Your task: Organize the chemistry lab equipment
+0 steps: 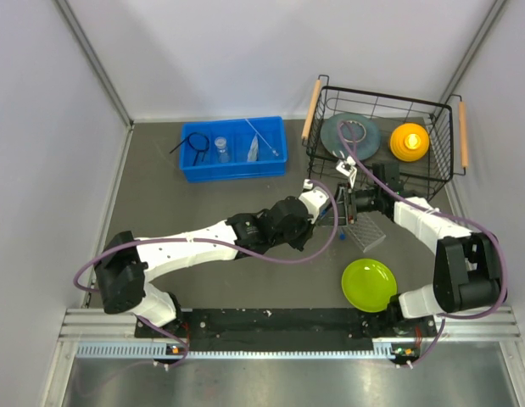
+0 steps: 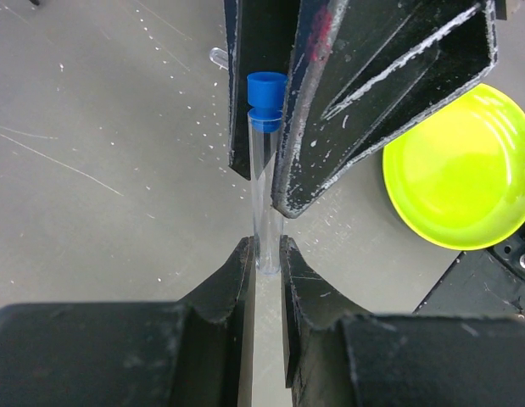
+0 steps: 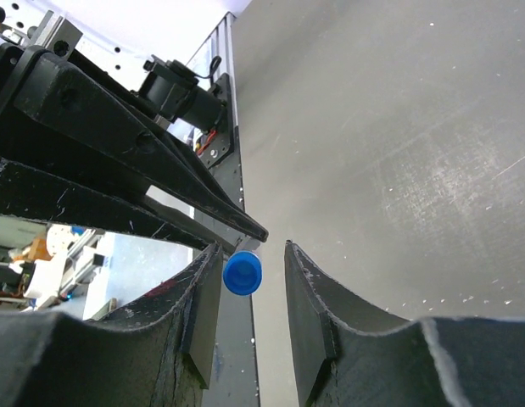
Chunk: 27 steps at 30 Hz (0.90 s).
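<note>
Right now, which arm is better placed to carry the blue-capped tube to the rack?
Right: the left pincer still grips the blue-capped tube; but the right pincer is closing on its cap to take it over, and the rack lies close below.

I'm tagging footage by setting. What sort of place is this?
Probably a robot test cell staged as a lab bench, not a real lab: plain white walls box in a grey table, with a blue bin and a wire basket.

White arm shells (image 1: 190,246) with black joints, looping purple cables (image 1: 330,246), scuffed black jaws streaked white.
</note>
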{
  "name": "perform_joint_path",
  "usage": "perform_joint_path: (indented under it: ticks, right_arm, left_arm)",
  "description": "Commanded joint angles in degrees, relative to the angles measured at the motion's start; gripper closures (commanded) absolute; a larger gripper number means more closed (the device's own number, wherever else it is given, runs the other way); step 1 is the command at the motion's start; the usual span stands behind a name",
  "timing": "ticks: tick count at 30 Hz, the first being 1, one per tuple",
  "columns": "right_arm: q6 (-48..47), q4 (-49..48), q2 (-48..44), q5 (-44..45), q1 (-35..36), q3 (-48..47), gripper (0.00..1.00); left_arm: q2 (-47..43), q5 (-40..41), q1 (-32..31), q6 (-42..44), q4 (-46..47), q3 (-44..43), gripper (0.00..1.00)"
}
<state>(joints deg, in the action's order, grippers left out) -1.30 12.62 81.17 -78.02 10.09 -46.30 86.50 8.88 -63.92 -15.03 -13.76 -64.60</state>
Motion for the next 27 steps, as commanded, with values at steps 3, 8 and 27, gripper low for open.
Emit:
perform_joint_path:
  ticks: [3,8,27]
  right_arm:
    - [-0.11,-1.64,0.31,-2.23,0.46,-3.27,0.67]
    - [-0.19,-1.46,0.22,-1.96,0.46,-3.44,0.73]
    - [-5.11,0.47,-7.32,8.64,-12.36,-2.92,0.85]
  left_arm:
    - [-0.98,-1.85,0.02,0.88,1.02,-2.02,0.97]
    - [-0.89,-2.29,0.02,0.88,0.93,-1.94,0.97]
    - [-12.92,10.63,1.43,-5.36,-1.18,2.72,0.13]
